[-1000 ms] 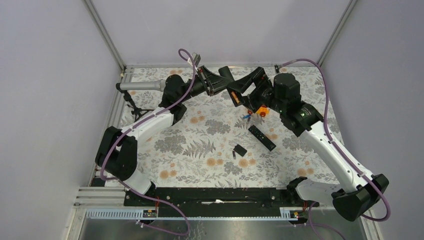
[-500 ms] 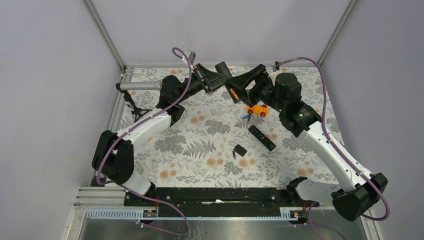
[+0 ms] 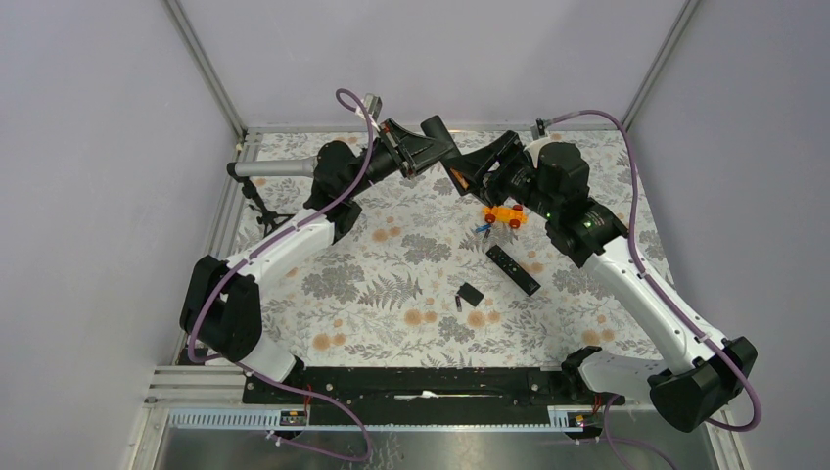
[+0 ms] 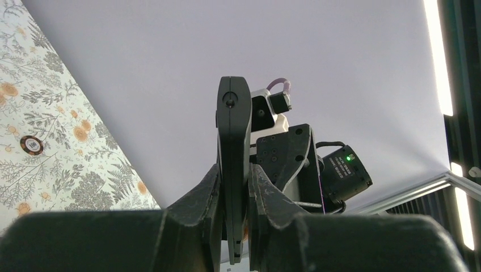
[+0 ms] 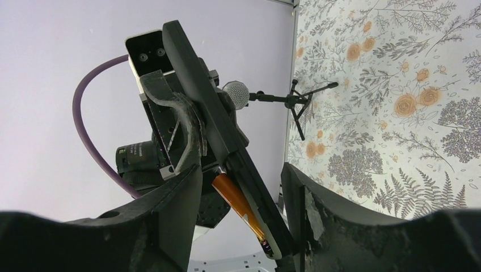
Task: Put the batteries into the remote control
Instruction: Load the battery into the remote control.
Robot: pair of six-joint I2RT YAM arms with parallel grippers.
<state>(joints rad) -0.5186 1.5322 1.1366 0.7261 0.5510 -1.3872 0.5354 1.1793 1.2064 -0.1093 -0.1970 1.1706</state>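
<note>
My left gripper [image 3: 438,149] is shut on the slim black remote control [image 3: 432,128] and holds it up in the air at the back of the table. It shows edge-on between my fingers in the left wrist view [image 4: 233,141]. One orange battery [image 3: 457,180] lies in the open bay at its lower end. My right gripper [image 3: 476,170] is open, and in the right wrist view [image 5: 241,175] its fingers stand either side of that end of the remote [image 5: 218,122] and the battery [image 5: 233,199]. The small black cover [image 3: 471,293] lies on the table, with a tiny dark battery [image 3: 458,305] beside it.
A second black remote [image 3: 513,269] lies on the flowered cloth. An orange toy car with red wheels [image 3: 504,215] sits under my right wrist, with a small blue piece [image 3: 482,229] beside it. A microphone on a small tripod [image 3: 277,169] stands at the back left.
Both grippers have risen and shifted slightly toward the back wall, the remote and its battery with them. Things on the table have not moved.
</note>
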